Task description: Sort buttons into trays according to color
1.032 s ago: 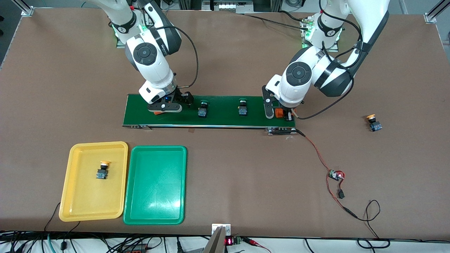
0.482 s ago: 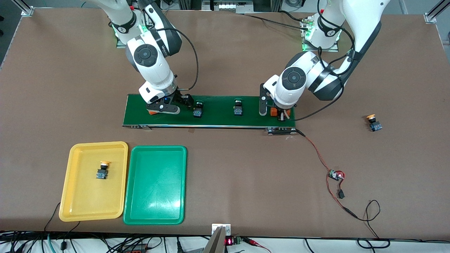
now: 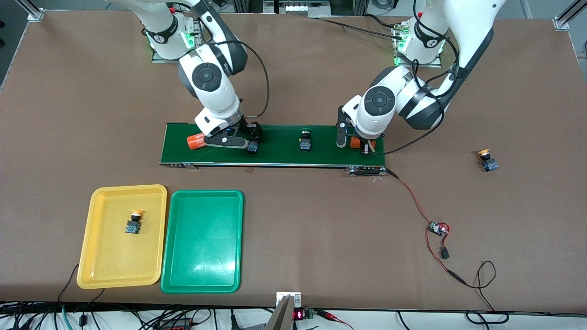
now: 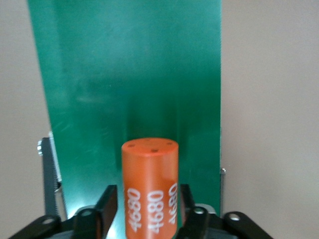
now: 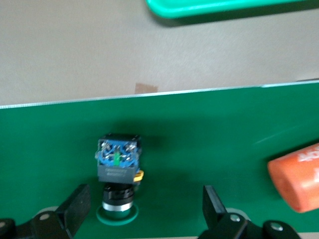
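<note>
Nearest the front camera, and nearer to it than the conveyor belt [image 3: 279, 156], the yellow tray [image 3: 110, 266] and the green tray [image 3: 202, 261] lie side by side toward the right arm's end. The yellow one holds one yellow button [image 3: 133, 221]; the green one holds nothing. A second yellow button [image 3: 487, 160] sits on the bare table [image 3: 321, 229], well apart from the belt, out past its left-arm end. On the belt itself, the right gripper [image 5: 144, 201] is down low with its claw spread wide apart, one finger on each side of a green button [image 5: 118, 172] lying on its side, not touching it. An orange cylinder [image 3: 196, 141] lies just beside it on the belt. The other green button [image 3: 305, 140] rests about mid-belt. At the belt's left-arm end the left gripper [image 4: 147, 206] is around an orange cylinder [image 4: 150, 184] lying on its side; whether it grips that or has let go I cannot tell. To my eye the step in hand is picking up the first green button. Next the claw must close squarely on its body, lift clear of the belt, and carry it over to the green tray.
</note>
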Tool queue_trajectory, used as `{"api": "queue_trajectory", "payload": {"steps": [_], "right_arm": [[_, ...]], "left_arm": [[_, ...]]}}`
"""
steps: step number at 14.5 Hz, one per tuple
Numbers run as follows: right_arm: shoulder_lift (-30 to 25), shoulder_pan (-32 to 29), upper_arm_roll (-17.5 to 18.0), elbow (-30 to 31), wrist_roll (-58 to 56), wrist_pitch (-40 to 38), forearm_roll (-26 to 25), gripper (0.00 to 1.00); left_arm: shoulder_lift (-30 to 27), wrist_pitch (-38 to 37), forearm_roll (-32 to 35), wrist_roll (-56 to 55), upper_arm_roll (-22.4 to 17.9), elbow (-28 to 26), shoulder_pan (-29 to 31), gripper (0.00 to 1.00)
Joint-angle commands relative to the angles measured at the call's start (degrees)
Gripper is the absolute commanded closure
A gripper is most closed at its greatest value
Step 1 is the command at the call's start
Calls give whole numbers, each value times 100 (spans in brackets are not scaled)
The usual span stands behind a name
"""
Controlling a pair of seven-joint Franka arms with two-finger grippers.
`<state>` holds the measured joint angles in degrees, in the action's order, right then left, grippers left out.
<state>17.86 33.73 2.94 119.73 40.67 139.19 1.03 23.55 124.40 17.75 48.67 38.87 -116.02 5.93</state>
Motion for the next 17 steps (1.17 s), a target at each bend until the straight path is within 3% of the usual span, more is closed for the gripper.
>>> {"api": "queue_trajectory", "payload": {"steps": [1, 4, 6, 8, 9, 11, 12, 15, 17], "right_arm": [[130, 55, -48, -134, 90, -15, -33, 0], [375, 125, -48, -134, 55, 20, -112, 0], [482, 213, -48, -134, 64, 38, -305, 12], [482, 196, -48, -151, 46, 81, -323, 35], [482, 187, -48, -195, 37, 64, -323, 52], [421, 99, -57, -353, -42, -41, -323, 77], [351, 81, -92, -493, -42, -276, -314, 85], [359, -173, -101, -1737, -173, -1724, -314, 88], [376, -401, -101, -2259, -550, -2141, -314, 88]], "left_arm": [[-762, -48, -507, 99, 15, -62, 450, 0], [-1097, -126, -623, 117, -55, -62, 1477, 0], [-1089, -355, -553, 649, -204, 0, 2076, 0], [-1054, -364, -553, 794, -1132, 18, 2175, 0], [-967, -347, -597, 776, -1493, 26, 2193, 0], [-783, -338, -623, 453, -1830, 122, 2525, 0], [-634, -338, -623, -106, -1927, 158, 2814, 0], [-281, -329, -615, -1944, -2173, 246, 3098, 0], [-141, -329, -606, -3025, -2226, 246, 3098, 0]]}}
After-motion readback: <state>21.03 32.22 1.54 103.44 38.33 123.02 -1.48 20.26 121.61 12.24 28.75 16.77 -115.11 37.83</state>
